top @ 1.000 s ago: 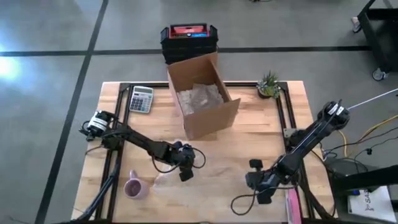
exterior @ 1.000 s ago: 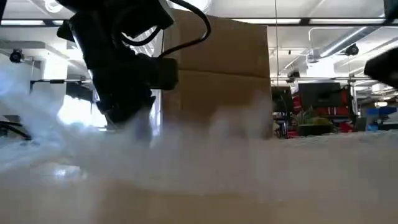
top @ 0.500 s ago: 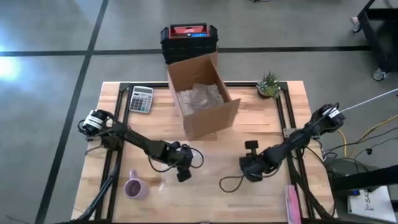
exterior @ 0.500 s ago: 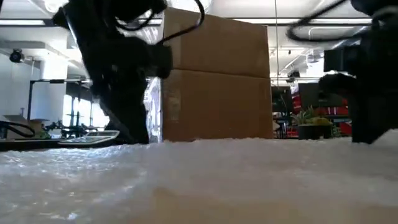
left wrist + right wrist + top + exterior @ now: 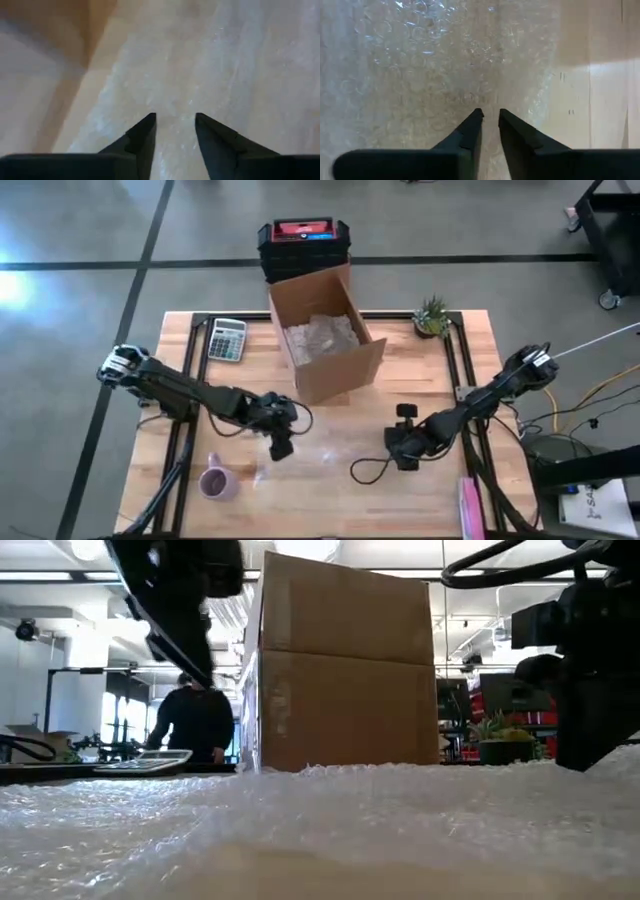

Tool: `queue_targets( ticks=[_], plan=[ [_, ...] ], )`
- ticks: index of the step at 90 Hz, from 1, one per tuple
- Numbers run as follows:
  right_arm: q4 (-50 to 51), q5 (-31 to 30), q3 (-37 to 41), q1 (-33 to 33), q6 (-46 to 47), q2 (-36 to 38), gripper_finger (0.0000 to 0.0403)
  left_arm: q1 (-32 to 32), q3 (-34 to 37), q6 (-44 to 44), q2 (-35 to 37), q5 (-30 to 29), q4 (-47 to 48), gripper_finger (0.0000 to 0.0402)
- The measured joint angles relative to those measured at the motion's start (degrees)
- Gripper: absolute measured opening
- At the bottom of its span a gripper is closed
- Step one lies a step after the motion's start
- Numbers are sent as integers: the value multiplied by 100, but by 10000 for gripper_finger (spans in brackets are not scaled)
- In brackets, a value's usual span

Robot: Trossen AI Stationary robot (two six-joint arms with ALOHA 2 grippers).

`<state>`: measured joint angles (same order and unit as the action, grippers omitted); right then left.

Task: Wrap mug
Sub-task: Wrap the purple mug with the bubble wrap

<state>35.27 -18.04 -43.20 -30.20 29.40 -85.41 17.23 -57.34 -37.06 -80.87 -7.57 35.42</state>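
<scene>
A clear sheet of bubble wrap (image 5: pixel 330 465) lies flat on the wooden table near its front edge and fills the foreground of the low view (image 5: pixel 320 825). A pink mug (image 5: pixel 215 482) stands on its base to the left of the sheet, open end up. My left gripper (image 5: pixel 280 446) hangs open over the sheet's left part (image 5: pixel 175 117), raised clear of it. My right gripper (image 5: pixel 401 452) hovers over the sheet's right part (image 5: pixel 490 111), with a narrow gap between its fingertips and nothing in it.
An open cardboard box (image 5: pixel 325 330) with packing inside stands behind the sheet. A calculator (image 5: pixel 227 338) lies at the far left, a small plant (image 5: pixel 432 315) at the far right, a pink object (image 5: pixel 470 505) at the near right edge. A person (image 5: pixel 195 720) stands beyond the table.
The bubble wrap, whose left part was lifted a second ago, has dropped and now lies flat. My left gripper has risen and shifted slightly toward the table's left edge. My right gripper has moved from the near right toward the far edge and the sheet.
</scene>
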Motion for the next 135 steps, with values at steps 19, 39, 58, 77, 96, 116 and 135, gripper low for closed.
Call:
queue_targets(
  ticks=[19,39,58,77,96,116,135],
  plan=[
    [16,34,0,-2,13,2,147,281,0,-795,563,678,809,214],
    [1,44,0,15,4,2,189,1160,0,-2201,859,1216,1810,228],
    [-39,42,-1,24,16,2,195,2587,0,-3547,871,1186,1915,207],
    [-111,44,-2,51,5,2,186,3210,2,-4015,925,1062,2445,176],
    [-135,183,0,51,56,2,187,3310,13,-3015,818,541,2456,149],
    [-131,211,-2,48,334,2,183,3308,63,-2158,519,521,2427,123],
    [-132,202,-1,48,301,2,181,3303,140,-1723,84,509,2147,103]
  ],
)
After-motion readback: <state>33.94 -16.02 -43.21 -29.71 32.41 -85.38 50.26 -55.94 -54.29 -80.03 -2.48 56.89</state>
